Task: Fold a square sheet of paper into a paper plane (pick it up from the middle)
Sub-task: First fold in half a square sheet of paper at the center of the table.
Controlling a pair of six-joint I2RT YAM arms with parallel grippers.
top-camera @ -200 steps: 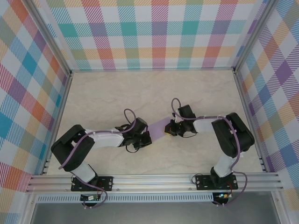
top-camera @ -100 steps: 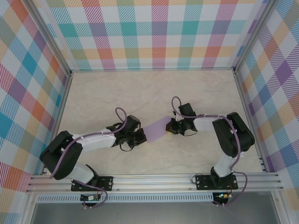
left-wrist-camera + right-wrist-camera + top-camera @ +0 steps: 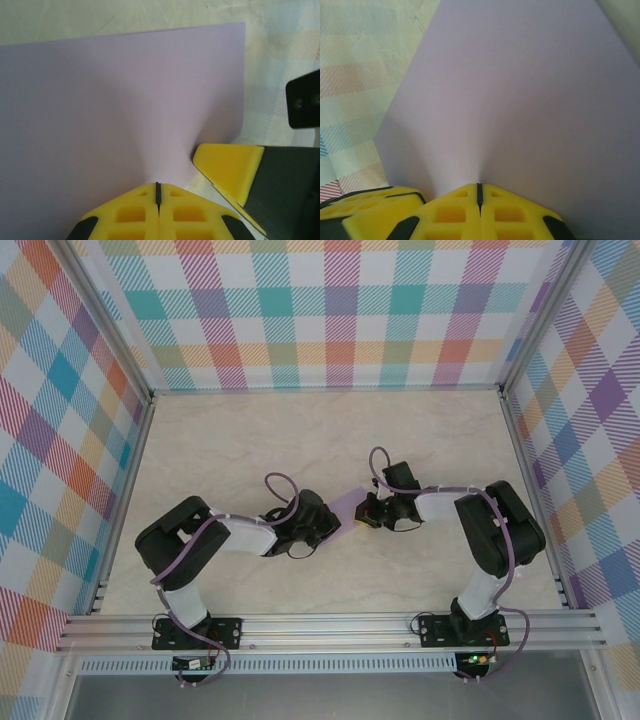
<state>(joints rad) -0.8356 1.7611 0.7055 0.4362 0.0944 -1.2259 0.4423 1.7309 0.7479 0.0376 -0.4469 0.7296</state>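
Nearest you, on your side of the square sheet of paper (image 3: 346, 507), the two arm bases sit bolted to the aluminium rail (image 3: 330, 625), one to the sheet's left and one to its right. From there both arms reach inward and meet at the sheet. The left gripper (image 3: 158, 192) comes at it from the left; in the left wrist view you see its yellow fingers pressed together, with their tips sliding over the top of the sheet. The right gripper (image 3: 479, 192) comes from the sheet's right and keeps still: its closed fingertips press down on top of the lavender paper. The two grippers are just beside each other, so one yellow finger of the other gripper shows at the side in each wrist view, touching or nearly touching the sheet near a corner. You cannot tell whether the paper's far part rests on the table (image 3: 250, 440), but the grippers' soft shadows fall on the sheet. No sharp crease shows on it. Beyond the sheet the pale marbled tabletop runs back to the plaid walls (image 3: 330, 310).
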